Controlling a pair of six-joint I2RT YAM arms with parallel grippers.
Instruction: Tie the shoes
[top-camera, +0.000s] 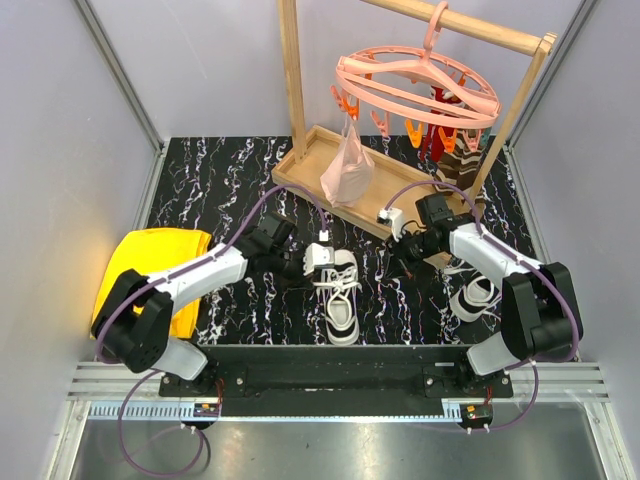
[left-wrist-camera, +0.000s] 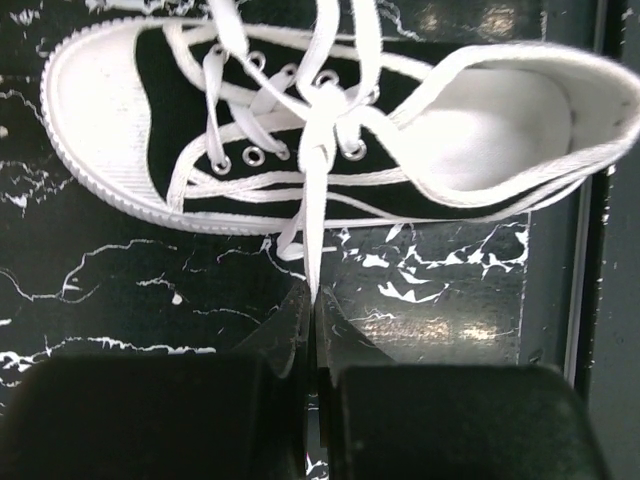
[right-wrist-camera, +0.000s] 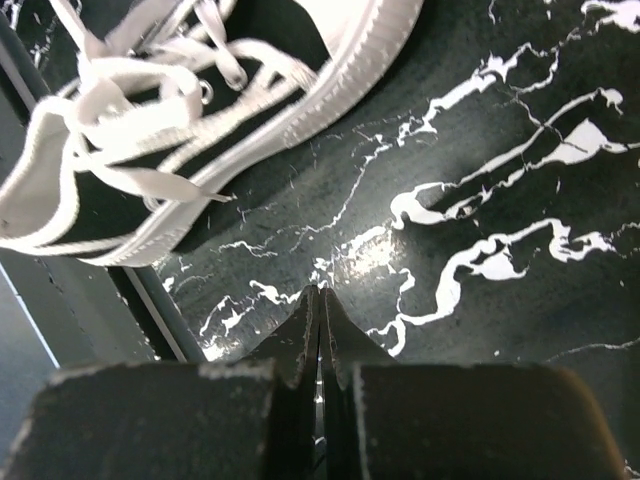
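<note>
One shoe at the table's near middle, its lace pinched in the clenched left gripper, right gripper clenched on nothing beside it, second shoe near right.

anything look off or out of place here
The sneakers are split up: one sits in the middle, the other far right, partly under the right arm. The middle one's laces are loose, one lace trailing into the shut left gripper.
</note>
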